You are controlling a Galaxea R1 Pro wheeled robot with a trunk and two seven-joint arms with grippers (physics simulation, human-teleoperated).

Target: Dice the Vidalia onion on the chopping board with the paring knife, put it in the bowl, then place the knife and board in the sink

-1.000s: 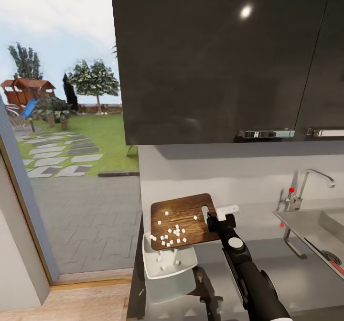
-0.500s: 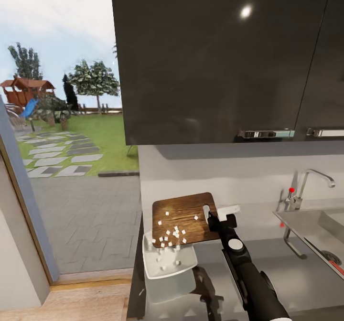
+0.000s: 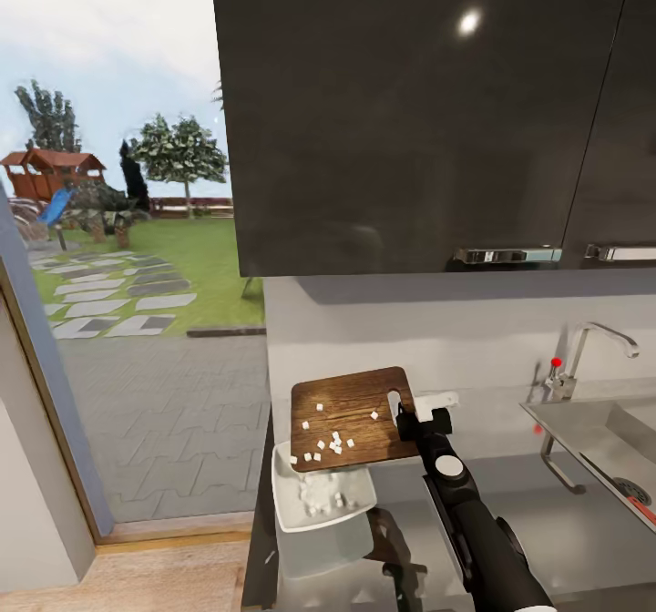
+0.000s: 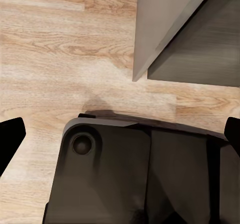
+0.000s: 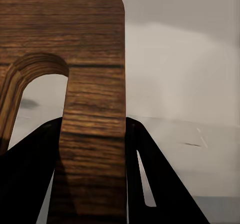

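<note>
My right gripper (image 3: 412, 406) is shut on the handle end of the brown chopping board (image 3: 346, 407), holding it tilted over the white bowl (image 3: 290, 507) on the grey countertop (image 3: 538, 521). Small white pieces of diced onion (image 3: 333, 443) cling to the board's lower part, and more lie in the bowl. In the right wrist view the black fingers (image 5: 165, 184) pinch the board (image 5: 92, 84) beside its handle slot. The left gripper (image 4: 121, 133) is open above the wooden floor. The sink (image 3: 583, 425) is at the right, with a red-orange object (image 3: 643, 508) at its near corner.
Dark wall cabinets (image 3: 419, 111) hang above the counter. A chrome faucet (image 3: 597, 339) with a red knob stands behind the sink. To the left, a large window looks out on a garden. The left wrist view looks down on the robot's dark base (image 4: 135, 179).
More onion pieces have slid off the tilted board and dropped into the bowl. The board and right gripper have shifted only slightly.
</note>
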